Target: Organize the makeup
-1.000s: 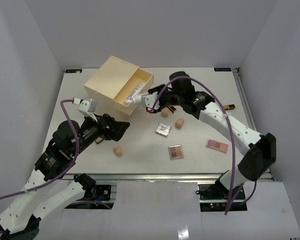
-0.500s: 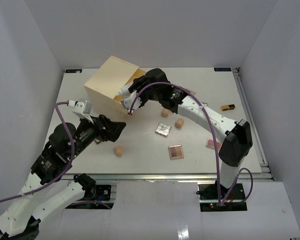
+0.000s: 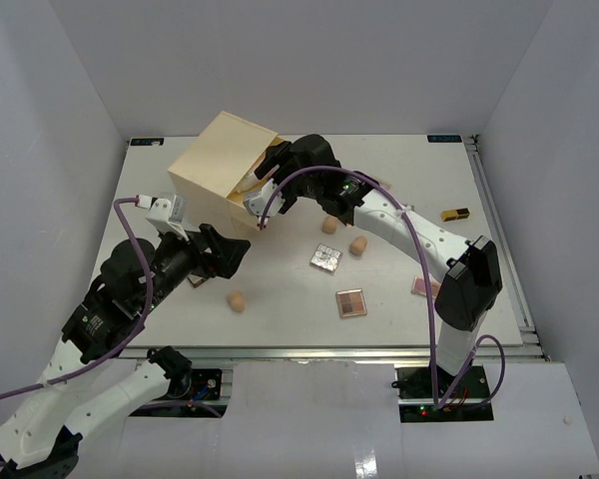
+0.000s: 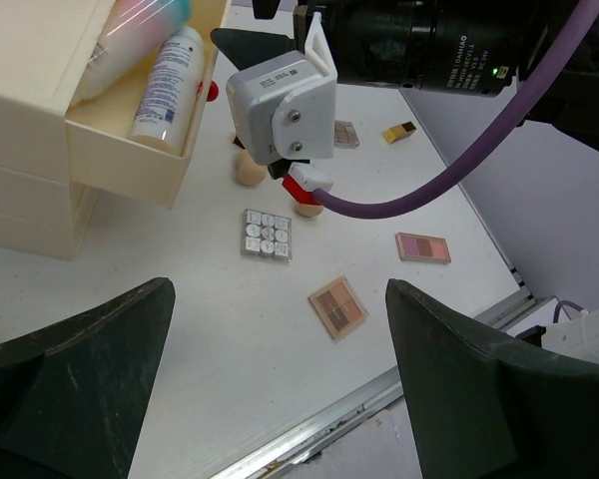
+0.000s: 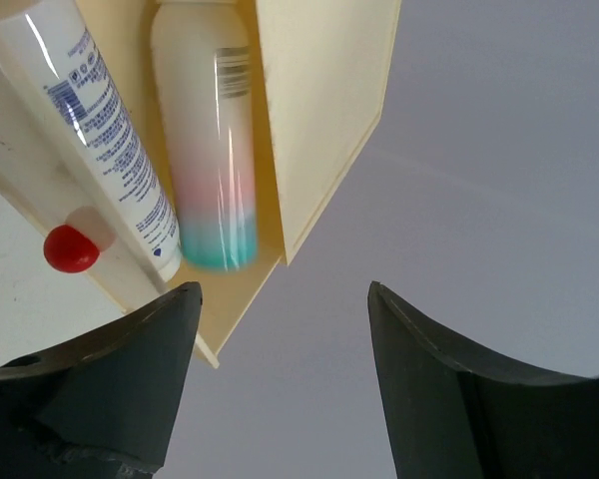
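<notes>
Lying in open drawer (image 5: 324,110): two tubes (image 5: 210,120) (one teal-tipped)

Left arm (image 3: 115,304) folded low; left gripper (image 4: 280,299) with jaws spread wide, nothing between. Right arm (image 3: 411,228) extended far forward; right gripper (image 5: 283,294) with jaws parted, gripping nothing.

The right arm (image 3: 399,222) reaches over the open drawer (image 4: 130,150) of the chest (image 3: 215,165) and closes the way from above. Two tubes (image 5: 210,150) fill the drawer. Right of the chest, sponges (image 3: 358,245) and palettes (image 3: 325,258) lie apart, with gaps between.
</notes>
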Action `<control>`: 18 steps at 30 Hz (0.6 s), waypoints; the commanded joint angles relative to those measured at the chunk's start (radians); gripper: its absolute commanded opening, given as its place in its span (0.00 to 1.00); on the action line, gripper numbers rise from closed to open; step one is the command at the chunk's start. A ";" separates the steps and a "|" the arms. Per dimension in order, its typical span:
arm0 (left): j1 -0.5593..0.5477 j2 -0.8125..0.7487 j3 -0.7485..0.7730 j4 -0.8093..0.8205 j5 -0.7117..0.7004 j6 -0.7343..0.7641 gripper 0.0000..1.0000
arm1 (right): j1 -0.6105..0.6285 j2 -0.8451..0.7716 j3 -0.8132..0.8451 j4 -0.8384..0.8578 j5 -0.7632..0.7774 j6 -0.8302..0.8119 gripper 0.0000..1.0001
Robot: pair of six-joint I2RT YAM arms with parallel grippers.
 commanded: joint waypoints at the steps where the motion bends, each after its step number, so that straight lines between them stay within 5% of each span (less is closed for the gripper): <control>1: -0.002 0.029 0.053 -0.027 -0.019 0.030 0.98 | -0.007 -0.010 0.070 0.063 -0.012 0.065 0.76; 7: -0.002 0.076 0.091 -0.037 -0.028 0.052 0.98 | -0.038 -0.055 0.110 0.063 -0.061 0.326 0.77; 11: -0.002 0.159 0.123 -0.033 -0.071 0.087 0.98 | -0.097 -0.160 0.055 0.188 -0.061 0.713 0.78; 18: 0.012 0.415 0.275 0.023 -0.104 0.204 0.98 | -0.196 -0.435 -0.401 0.431 -0.100 1.384 0.30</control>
